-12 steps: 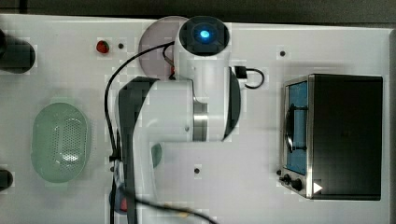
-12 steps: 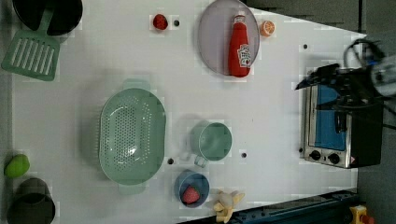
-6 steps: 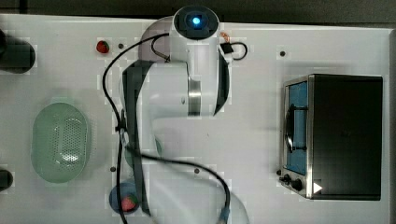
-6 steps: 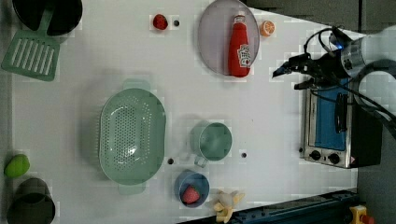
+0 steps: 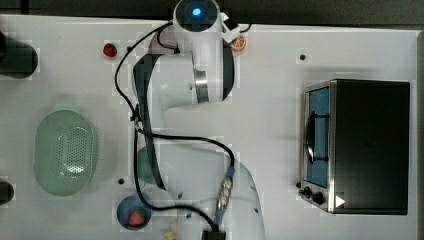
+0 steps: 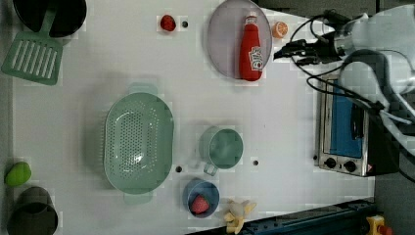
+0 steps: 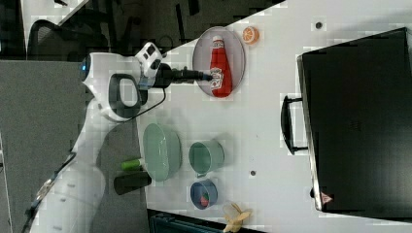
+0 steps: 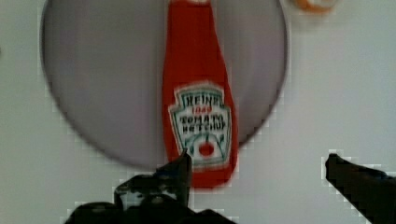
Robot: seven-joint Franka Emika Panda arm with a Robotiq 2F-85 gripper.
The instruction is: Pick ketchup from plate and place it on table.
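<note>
The ketchup (image 6: 251, 51) lies flat on its side on the pale lilac plate (image 6: 224, 44), cap toward the top edge of the left view, label facing up, its base close to the plate's rim. In the left view the gripper (image 6: 284, 50) hangs just to the right of the plate, well spread and holding nothing, its dark fingers (image 6: 289, 45) pointing at the bottle's lower half without touching it. From the wrist view the label reads plainly on the ketchup (image 8: 200, 93), with the plate (image 8: 102, 79) beneath it and one finger (image 8: 180, 170) over the bottle's base, the other far off over bare table (image 8: 322, 93); the gripper (image 8: 257, 172) stands wide open around empty air. In the right view the gripper (image 7: 206, 75) reaches in from the left over the plate (image 7: 234, 43), its tips at the ketchup (image 7: 219, 68) label. An orange slice (image 6: 279, 30) sits on the table (image 6: 284, 127) just right of the plate in the left view, with a strawberry (image 6: 167, 22) off to the plate's left. Lower in the left view, well apart from the plate, sit a green perforated basket (image 6: 138, 142), a green cup (image 6: 222, 147), a blue bowl (image 6: 195, 193) with a strawberry in it, and a banana peel (image 6: 236, 214). A toaster oven (image 6: 345, 132) stands at the right, below the arm. In the top view the white arm (image 5: 200, 60) covers the plate area, with the orange slice (image 5: 238, 43) peeking out beside it.
</note>
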